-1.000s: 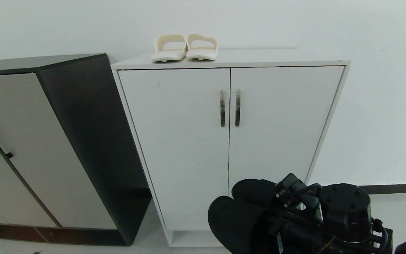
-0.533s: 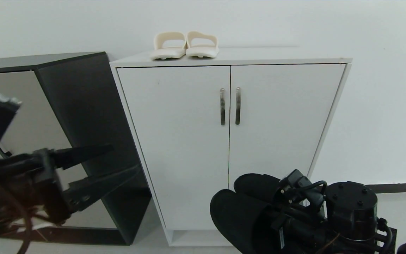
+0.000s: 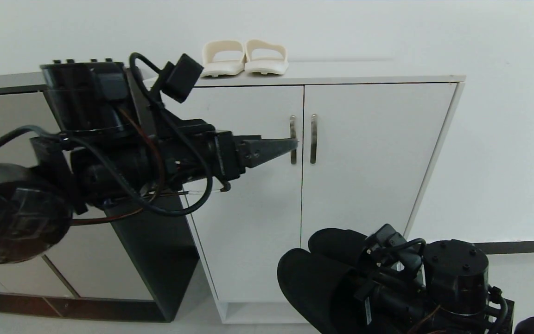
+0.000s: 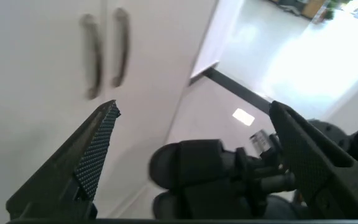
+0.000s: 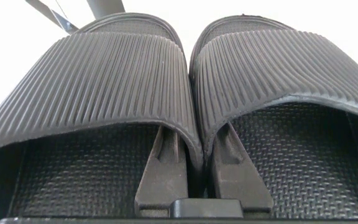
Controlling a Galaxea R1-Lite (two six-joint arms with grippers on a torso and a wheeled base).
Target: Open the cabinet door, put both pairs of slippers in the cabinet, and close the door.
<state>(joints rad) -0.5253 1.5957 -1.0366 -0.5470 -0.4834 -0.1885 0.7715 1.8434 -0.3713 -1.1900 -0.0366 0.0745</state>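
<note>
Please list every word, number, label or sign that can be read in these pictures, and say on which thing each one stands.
No text can be read in any view.
White cabinet and its door handles: plain, no print.
Cream slippers: no print visible.
Black slippers: only a ribbed pattern, no print.
Dark cabinet: no print visible.
Small pale sticker on the right arm: too small to read.

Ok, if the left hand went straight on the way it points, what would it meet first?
Likely the left door handle; the left hand lines up with it, though depth is unclear.
</note>
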